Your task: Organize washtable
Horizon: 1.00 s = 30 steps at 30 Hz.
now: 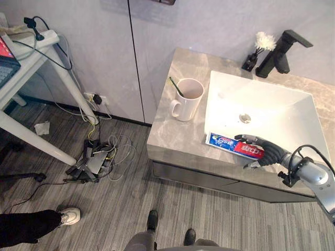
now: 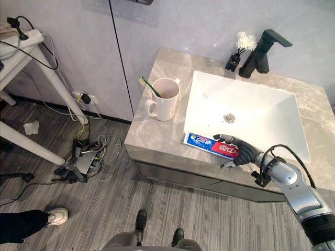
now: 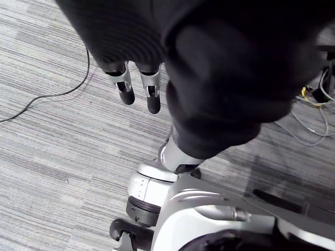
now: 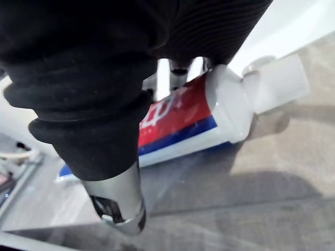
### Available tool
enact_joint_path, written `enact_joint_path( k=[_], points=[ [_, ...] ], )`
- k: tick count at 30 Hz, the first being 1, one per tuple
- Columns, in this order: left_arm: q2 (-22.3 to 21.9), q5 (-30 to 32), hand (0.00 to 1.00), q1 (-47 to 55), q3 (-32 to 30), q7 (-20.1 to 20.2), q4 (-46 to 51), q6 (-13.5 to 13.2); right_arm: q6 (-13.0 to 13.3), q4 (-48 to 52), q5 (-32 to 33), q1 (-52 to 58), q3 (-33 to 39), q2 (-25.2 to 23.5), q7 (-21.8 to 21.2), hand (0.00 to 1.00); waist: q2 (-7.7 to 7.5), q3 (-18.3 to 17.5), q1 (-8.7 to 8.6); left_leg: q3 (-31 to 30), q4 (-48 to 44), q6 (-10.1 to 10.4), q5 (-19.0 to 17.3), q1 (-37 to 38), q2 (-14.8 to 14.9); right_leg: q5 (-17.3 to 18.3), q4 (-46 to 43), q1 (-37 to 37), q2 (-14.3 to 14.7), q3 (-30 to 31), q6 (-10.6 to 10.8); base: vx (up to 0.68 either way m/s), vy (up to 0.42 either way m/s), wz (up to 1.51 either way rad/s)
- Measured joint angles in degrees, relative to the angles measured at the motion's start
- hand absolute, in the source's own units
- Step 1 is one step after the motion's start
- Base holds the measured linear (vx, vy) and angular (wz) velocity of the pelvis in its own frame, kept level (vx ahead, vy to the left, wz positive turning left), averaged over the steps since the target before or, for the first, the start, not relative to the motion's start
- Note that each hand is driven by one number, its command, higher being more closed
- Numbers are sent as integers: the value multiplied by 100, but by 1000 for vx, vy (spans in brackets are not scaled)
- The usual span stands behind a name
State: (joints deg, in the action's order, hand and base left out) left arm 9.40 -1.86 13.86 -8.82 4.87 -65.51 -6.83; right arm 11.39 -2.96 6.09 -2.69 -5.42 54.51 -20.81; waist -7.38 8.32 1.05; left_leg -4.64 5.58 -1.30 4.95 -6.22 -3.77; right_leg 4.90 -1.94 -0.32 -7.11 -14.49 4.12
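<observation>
A blue, white and red toothpaste tube (image 1: 224,141) lies flat on the grey stone countertop (image 1: 172,137), along the front rim of the white sink (image 1: 282,117). My right hand (image 1: 266,152) is at the tube's cap end, fingers curled over its far side and the thumb (image 4: 121,208) on the near side. The right wrist view shows the tube (image 4: 183,123) and its white cap close up. A white mug (image 1: 187,99) with a green toothbrush (image 1: 176,87) in it stands left of the sink. My left hand (image 3: 137,89) hangs over the floor with its fingers straight.
A black faucet (image 1: 280,51) and a small dark bottle with white reeds (image 1: 255,55) stand behind the sink. To the left are a white table (image 1: 31,65) and a tangle of cables (image 1: 94,159) on the floor. A person's leg and shoe (image 1: 39,222) show at the lower left.
</observation>
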Motion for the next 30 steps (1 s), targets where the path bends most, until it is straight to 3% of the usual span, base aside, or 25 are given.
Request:
enact_joint_path(
  k=[6,10,17,24,30],
  points=[
    [34,-93,0,-35,43,-16,13,-4,-48,-17,0,-177,-20,83,146,100,-64,37,137,14,-6,-6,4,22,28,-4,-12,4,19,40,-6,23,-12,0],
    [36,-94,0,-35,43,-17,15,-2,-45,-14,11,-296,-198,117,131,100,-66,38,143,7,-8,-4,3,93,96,-75,-46,34,76,93,-108,26,-19,-5],
    [36,-85,0,-40,41,-21,22,-1,-43,-13,34,-321,-210,117,129,100,-67,36,150,6,-7,-2,2,150,105,-74,-82,65,77,154,-107,-8,-5,-1],
    [26,-96,0,-40,30,-28,-6,2,154,42,7,-190,-406,114,-64,100,-33,19,143,15,-1,36,22,212,107,-72,-84,113,78,198,-104,-50,-12,-3],
    [-49,-839,0,-40,-273,-75,43,-9,182,166,-232,-270,-195,16,85,100,90,-51,133,25,21,116,93,207,89,-41,8,152,66,232,-59,-73,-16,-1]
  ],
)
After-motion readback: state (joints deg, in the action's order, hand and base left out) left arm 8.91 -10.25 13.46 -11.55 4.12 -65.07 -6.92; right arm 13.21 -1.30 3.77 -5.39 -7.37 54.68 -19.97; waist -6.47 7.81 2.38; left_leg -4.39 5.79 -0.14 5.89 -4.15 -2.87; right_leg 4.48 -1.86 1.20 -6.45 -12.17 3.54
